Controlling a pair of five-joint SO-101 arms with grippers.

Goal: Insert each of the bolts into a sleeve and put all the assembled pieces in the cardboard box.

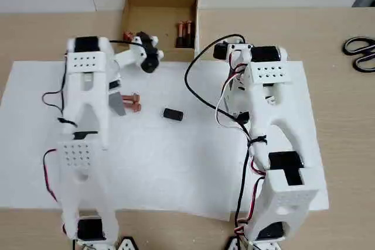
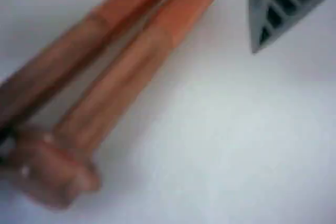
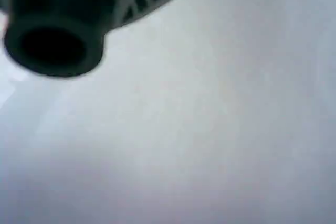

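Just in front of the cardboard box, below its left corner, two bolts lie side by side on the white sheet, with a narrow gap between their shanks. The left gripper sits right beside them (released or clenched, I cannot tell). A loose sleeve lies a little farther from the box, apart from the bolts. The right gripper is clenched on a second sleeve, hollow mouth toward the wrist camera. Assembled pieces rest against the box's right wall.
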